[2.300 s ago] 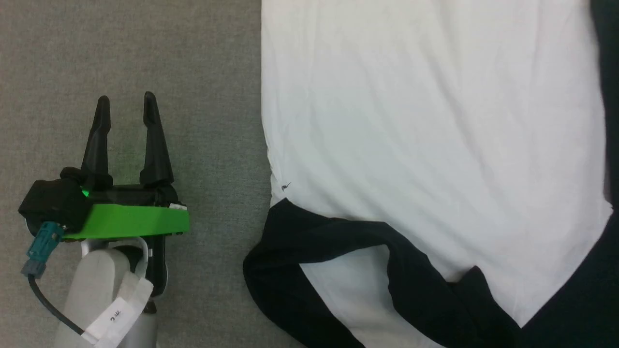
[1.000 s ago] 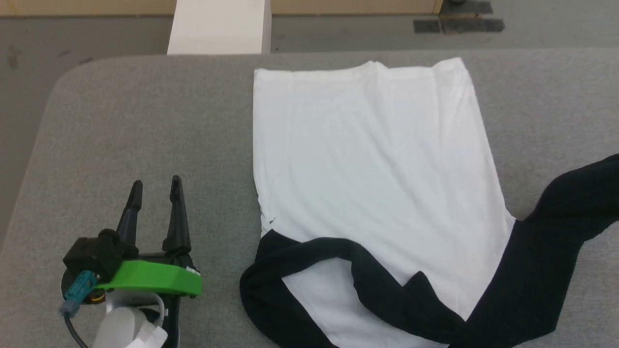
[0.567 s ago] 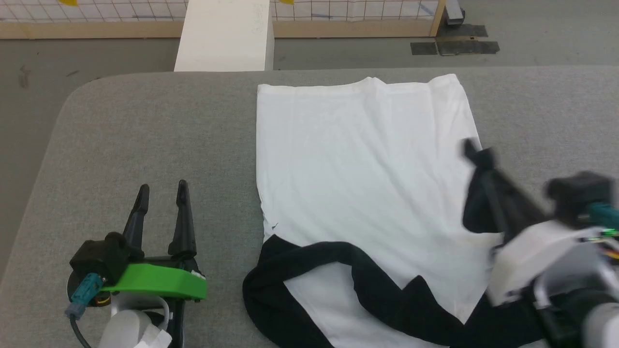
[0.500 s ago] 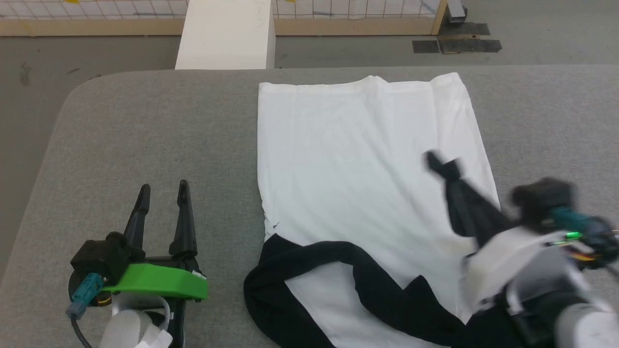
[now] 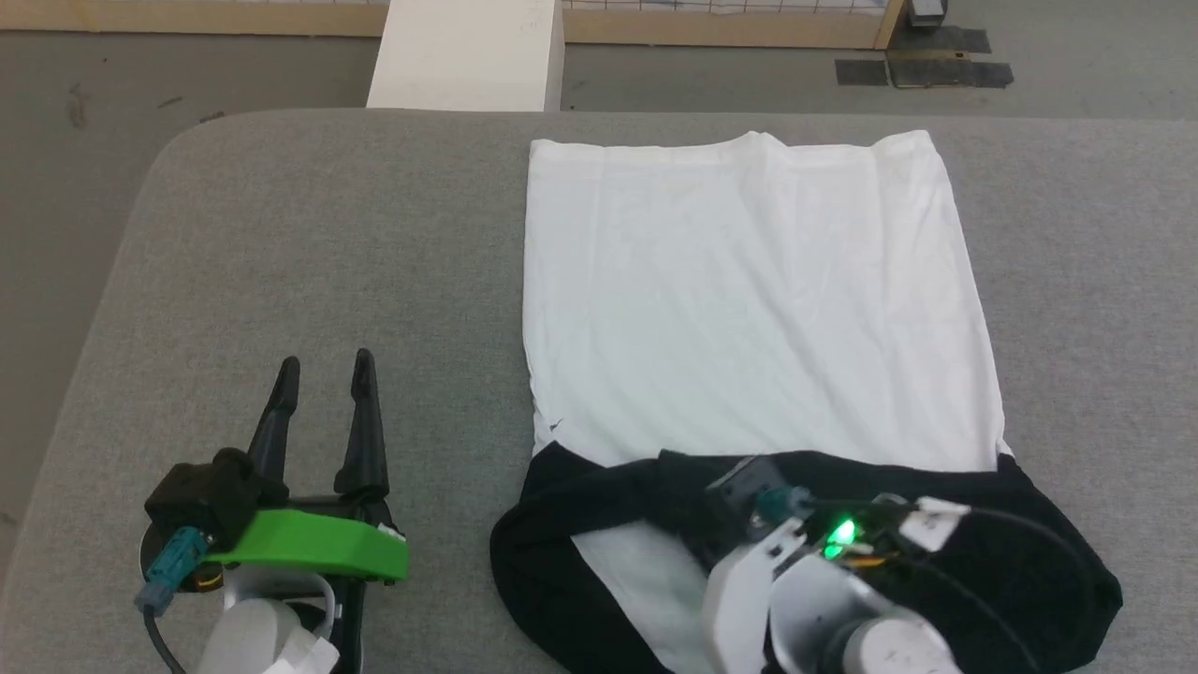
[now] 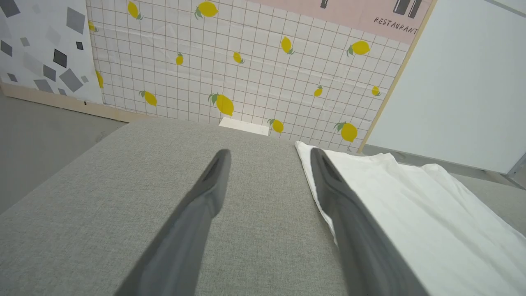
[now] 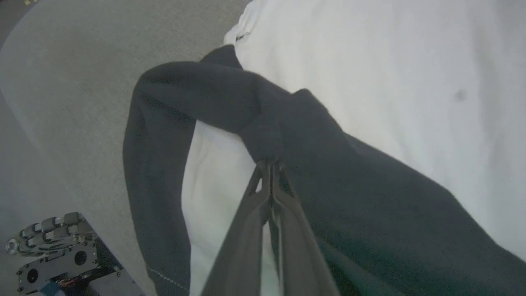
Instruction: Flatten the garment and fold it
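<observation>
Right wrist view puts us right on the action — the right pincer (image 7: 269,164) has its two long fingers pressed together on a pinch of the black sleeve (image 7: 320,139). That sleeve lies across the near end of the soft two-tone garment (image 5: 749,300), white body with black sleeves and trim. From the head view the garment is spread lengthwise on the grey fabric-covered desk (image 5: 281,234), its white panel fairly smooth and the black cloth heaped in a band at the end nearest us. On the bare desk beside the garment, not touching it, the left pincer (image 5: 326,360) stands with its fingers apart, holding nothing.

We judge the step in hand to be laying this sleeve inward over the body. To do it well, we'd want the cloth low and resting before the fingers part, then a withdrawal along the fingers' own line — no sideways drag, or the fold comes with us. A black loop of cloth (image 5: 524,552) sits loosely at the near corner on our left, with white showing inside it. We reckon that wants flattening next, and the left pincer is well placed for it.
</observation>
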`<state>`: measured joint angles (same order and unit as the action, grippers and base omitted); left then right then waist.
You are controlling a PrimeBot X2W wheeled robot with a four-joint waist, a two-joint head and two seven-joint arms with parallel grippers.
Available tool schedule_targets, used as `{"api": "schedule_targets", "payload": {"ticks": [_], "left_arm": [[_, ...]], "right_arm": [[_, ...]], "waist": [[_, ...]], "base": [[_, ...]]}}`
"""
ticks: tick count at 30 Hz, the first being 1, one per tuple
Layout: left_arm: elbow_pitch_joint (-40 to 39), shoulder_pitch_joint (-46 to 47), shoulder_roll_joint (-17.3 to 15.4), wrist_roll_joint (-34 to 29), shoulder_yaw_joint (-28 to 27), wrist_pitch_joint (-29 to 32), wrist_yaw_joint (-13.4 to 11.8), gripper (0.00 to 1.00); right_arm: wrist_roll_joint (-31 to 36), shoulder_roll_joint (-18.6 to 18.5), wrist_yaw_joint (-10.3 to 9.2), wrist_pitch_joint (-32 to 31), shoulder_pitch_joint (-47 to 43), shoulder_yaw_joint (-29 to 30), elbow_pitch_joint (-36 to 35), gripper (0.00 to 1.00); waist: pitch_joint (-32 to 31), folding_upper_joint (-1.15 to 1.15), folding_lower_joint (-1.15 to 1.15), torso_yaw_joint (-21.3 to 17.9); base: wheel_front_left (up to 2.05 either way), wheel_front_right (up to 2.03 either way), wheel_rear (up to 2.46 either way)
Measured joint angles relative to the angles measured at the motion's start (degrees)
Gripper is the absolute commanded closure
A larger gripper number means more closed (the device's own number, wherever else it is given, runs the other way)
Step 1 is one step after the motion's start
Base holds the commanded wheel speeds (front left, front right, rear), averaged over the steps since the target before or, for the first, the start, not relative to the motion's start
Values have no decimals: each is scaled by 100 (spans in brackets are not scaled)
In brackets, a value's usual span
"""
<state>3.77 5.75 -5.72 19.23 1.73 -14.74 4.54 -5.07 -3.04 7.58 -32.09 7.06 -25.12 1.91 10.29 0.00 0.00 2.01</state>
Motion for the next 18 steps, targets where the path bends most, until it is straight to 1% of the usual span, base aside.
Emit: {"api": "schedule_targets", "payload": {"ticks": [3, 5, 6, 7, 8, 11, 13, 14, 18], "left_arm": [[0, 1, 4, 0, 0, 0, 0, 0], [-1, 1, 4, 0, -7, 0, 0, 0], [0, 1, 5, 0, -11, 0, 0, 0], [0, 1, 5, 1, -16, 0, 0, 0], [0, 1, 5, 1, -18, 0, 0, 0], [5, 1, 5, 0, -10, 0, 0, 0], [4, 0, 3, 0, -1, 0, 0, 0], [3, 0, -21, -2, 13, 1, 0, 0], [-14, 20, -149, -4, 65, 64, 25, 0]], "right_arm": [[-26, -11, 0, -24, 8, -163, 458, 100], [-94, -19, 0, -22, 23, -231, 636, 100], [-156, -20, 0, -22, 29, -254, 688, 73], [-211, -25, 0, -11, 41, -281, 709, 12], [-278, -23, 0, 4, 51, -275, 716, 0], [-495, -24, 0, 175, 59, -204, 615, 0], [-606, -13, 1, 480, 58, 11, 377, 0], [-728, -27, -1, 993, 53, 346, -86, 0], [-761, -52, 0, 1756, 38, 856, -680, 0]], "waist": [[27, 0, 0, 17], [36, 0, 0, 11], [38, 0, 0, 4], [35, 0, 0, -6], [32, 0, 0, -15], [0, 0, 0, -44], [-27, 0, 0, -77], [-66, 0, 0, -137], [-87, 0, 0, -252]], "base": [[0, 0, 0], [0, 0, 0], [0, 0, 0], [0, 0, 0], [0, 0, 0], [0, 0, 0], [0, 0, 0], [0, 0, 0], [0, 0, 0]]}}
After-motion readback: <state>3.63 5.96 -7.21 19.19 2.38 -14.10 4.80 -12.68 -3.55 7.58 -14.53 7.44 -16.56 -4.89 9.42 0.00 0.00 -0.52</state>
